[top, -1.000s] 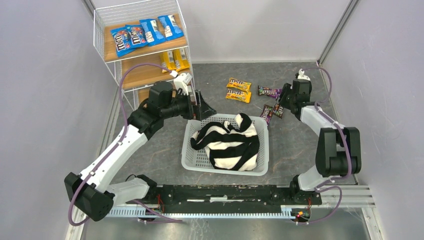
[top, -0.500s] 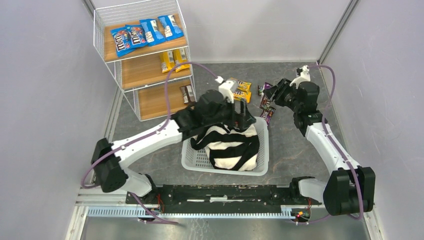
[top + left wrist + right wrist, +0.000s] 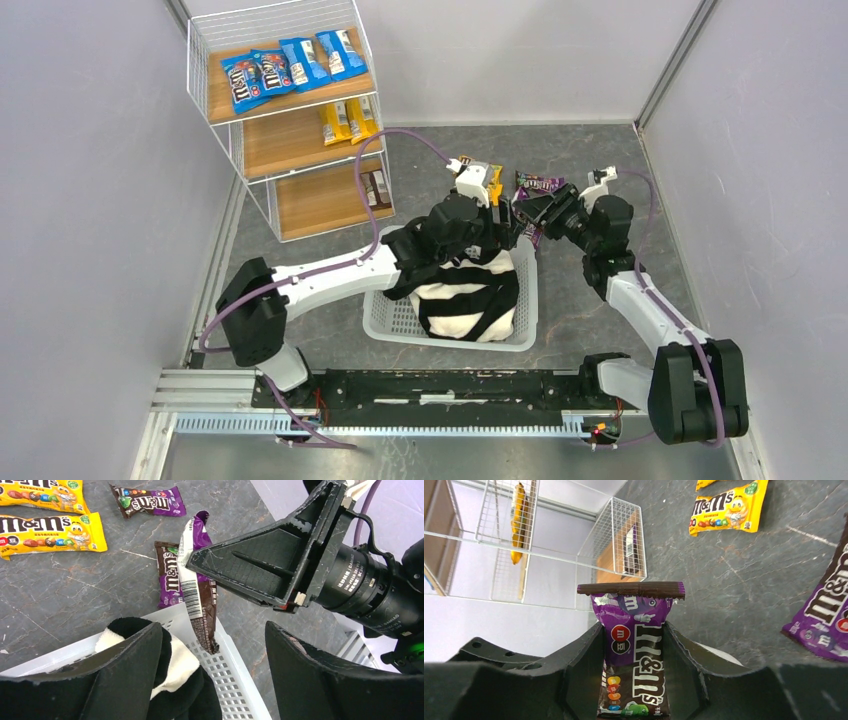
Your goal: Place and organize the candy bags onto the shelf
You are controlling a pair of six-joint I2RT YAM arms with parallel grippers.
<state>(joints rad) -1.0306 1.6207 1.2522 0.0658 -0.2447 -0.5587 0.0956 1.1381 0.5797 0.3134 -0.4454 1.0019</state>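
Right hand (image 3: 631,640) of mine is gripping a dark purple packet (image 3: 633,670), with a finger (image 3: 584,655) on either side of it. My own wrist camera is showing the packet's printed front. Its long axis is running across the fingers, and its crimped end is sticking out to one side of them.

My left wrist camera is showing what that view cannot: the packet's (image 3: 196,605) back with its barcode. The right hand (image 3: 192,560) is pinching it partway down its length. One end is pointing at the loose bags on the desk (image 3: 75,590) and the other is hanging in front of the white basket's (image 3: 225,665) corner.

My left hand (image 3: 214,630) is hanging open just beside it, jaws wide apart with nothing between them, over the striped cloth (image 3: 165,665).

Four more candy bags are lying flat on the desk: two yellow bags (image 3: 50,530), one purple bag (image 3: 147,501) and one brown-purple bag (image 3: 169,575) just beside the basket.

From above, both arms are meeting at the basket's (image 3: 530,300) far right corner and mostly hiding the gripped packet. That view alone is showing the whole shelf (image 3: 290,110), well apart at far left. Blue bags (image 3: 290,65) are lying on its top board, yellow shelved bags (image 3: 350,120) on the middle, and a dark shelved bag (image 3: 375,187) on the bottom.
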